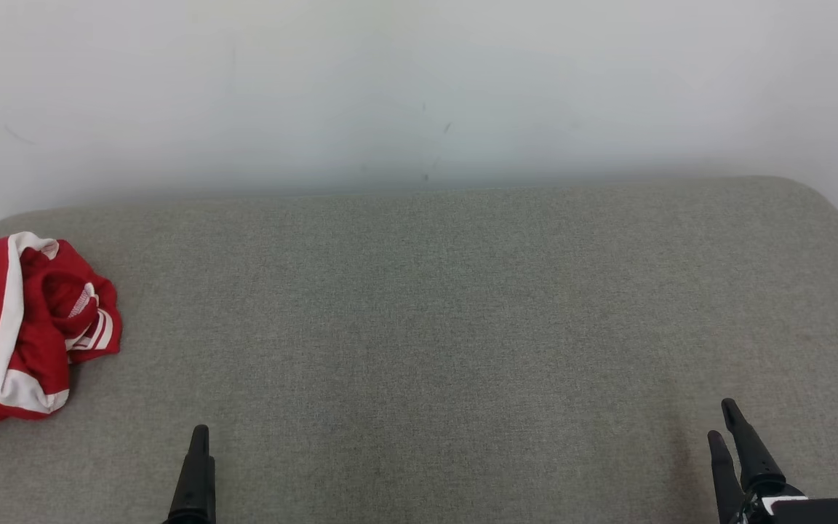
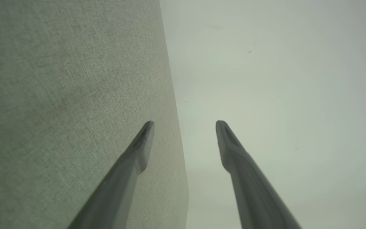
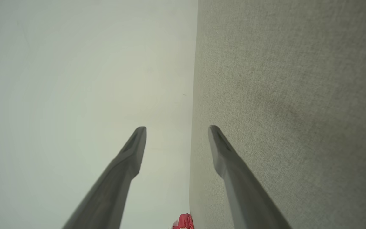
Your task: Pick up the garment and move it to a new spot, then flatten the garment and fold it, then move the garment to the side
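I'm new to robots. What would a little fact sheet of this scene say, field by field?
surface: grey fabric surface against a pale wall
garment: red garment with white trim, crumpled at the surface's left edge, apart from both grippers
left gripper: open, empty
right gripper: open, empty
progress: garment not yet picked up or folded

The garment lies at the bench's left end. The left hand and right hand are over its near edge, well apart. The wall stands behind.
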You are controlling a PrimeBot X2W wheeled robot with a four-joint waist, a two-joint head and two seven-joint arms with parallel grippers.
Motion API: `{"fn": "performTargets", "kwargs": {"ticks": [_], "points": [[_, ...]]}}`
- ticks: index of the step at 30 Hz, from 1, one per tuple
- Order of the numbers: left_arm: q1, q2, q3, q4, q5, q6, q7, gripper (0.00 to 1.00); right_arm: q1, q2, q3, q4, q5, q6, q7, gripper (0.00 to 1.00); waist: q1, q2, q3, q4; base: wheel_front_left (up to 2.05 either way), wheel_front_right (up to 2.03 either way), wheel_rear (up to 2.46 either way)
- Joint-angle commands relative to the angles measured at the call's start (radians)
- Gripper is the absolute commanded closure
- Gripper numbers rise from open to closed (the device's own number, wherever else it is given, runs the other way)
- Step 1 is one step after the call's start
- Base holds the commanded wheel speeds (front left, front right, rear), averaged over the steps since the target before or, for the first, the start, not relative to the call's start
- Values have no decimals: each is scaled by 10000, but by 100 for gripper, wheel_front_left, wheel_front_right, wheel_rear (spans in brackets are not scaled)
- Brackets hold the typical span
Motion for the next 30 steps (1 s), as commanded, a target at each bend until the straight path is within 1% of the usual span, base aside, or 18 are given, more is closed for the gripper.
{"fn": "performTargets", "kwargs": {"ticks": [1,8,9,11,17,30], "points": [[-97,13,101,-183,396,-15,-90,0,-146,-64,175,-191,-298,-3,-163,0,0,0,3,1,0,0,0],[-102,17,438,-184,1702,-18,-274,0,-169,-70,664,-208,-1370,-4,-585,0,0,0,15,8,0,0,0],[-104,18,536,-205,2103,-18,-326,0,-166,-71,742,-222,-1640,-4,-699,0,0,0,18,10,0,0,0],[-103,19,584,-213,2287,-19,-346,0,-162,-72,768,-228,-1771,-4,-755,0,0,0,20,12,0,0,0],[-69,23,776,-274,3658,-16,-491,0,-183,-76,979,-281,-2746,-5,-1082,0,0,0,27,18,0,0,0],[61,30,717,-664,6571,446,-769,0,-167,-83,1318,-458,-5865,-7,-1719,0,0,0,47,-10,0,0,0]]}}
